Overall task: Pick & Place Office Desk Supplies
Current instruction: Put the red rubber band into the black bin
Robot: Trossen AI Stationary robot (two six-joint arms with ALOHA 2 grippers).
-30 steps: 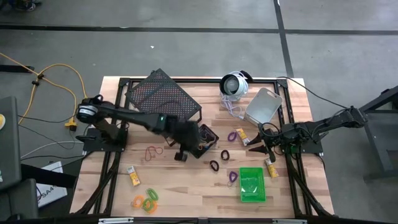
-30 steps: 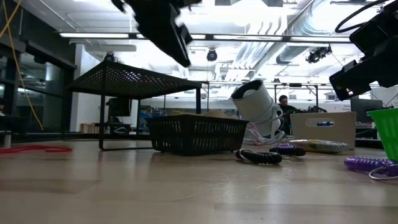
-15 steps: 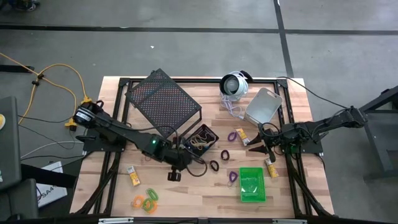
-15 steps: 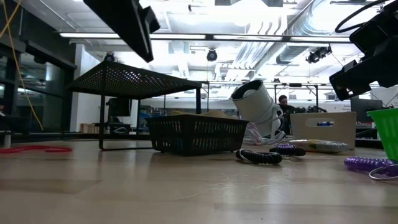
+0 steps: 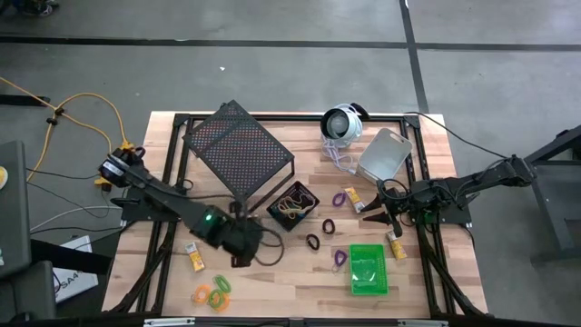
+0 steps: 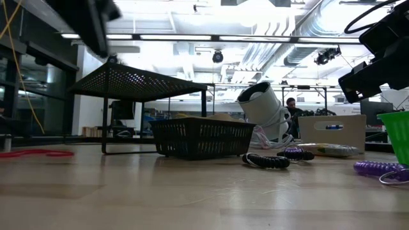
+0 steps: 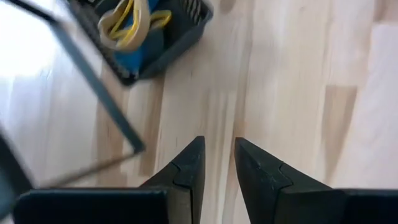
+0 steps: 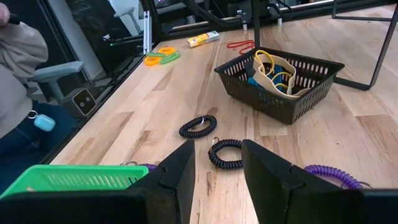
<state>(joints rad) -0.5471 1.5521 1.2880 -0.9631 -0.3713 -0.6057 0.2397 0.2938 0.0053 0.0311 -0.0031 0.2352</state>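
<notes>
My left gripper (image 5: pixel 240 258) (image 7: pixel 217 144) hovers open and empty over bare wood, near-left of the black bin (image 5: pixel 292 205) (image 7: pixel 146 40), which holds yellow loops and a blue piece. My right gripper (image 5: pixel 377 216) (image 8: pixel 217 146) waits open at the table's right, between the grey bin (image 5: pixel 383 154) and the green bin (image 5: pixel 368 270) (image 8: pixel 68 177). Two black coil loops (image 5: pixel 313 242) (image 8: pixel 198 126) and purple loops (image 5: pixel 338 258) lie flat on the wood. Orange and green loops (image 5: pixel 213 292) lie near the near edge. Yellow pieces (image 5: pixel 194 257) rest flat.
The large black mesh rack (image 5: pixel 238 150) stands on thin legs at the far left; one leg (image 7: pixel 99 87) passes close to my left gripper. A round white-and-black device (image 5: pixel 341 123) with a cord sits at the far edge. A person sits off the near side (image 8: pixel 18 74).
My left gripper has pulled away from above the black bin, moving toward the table's near-left, and now hangs over bare wood. The bin and its contents have stayed in place.
</notes>
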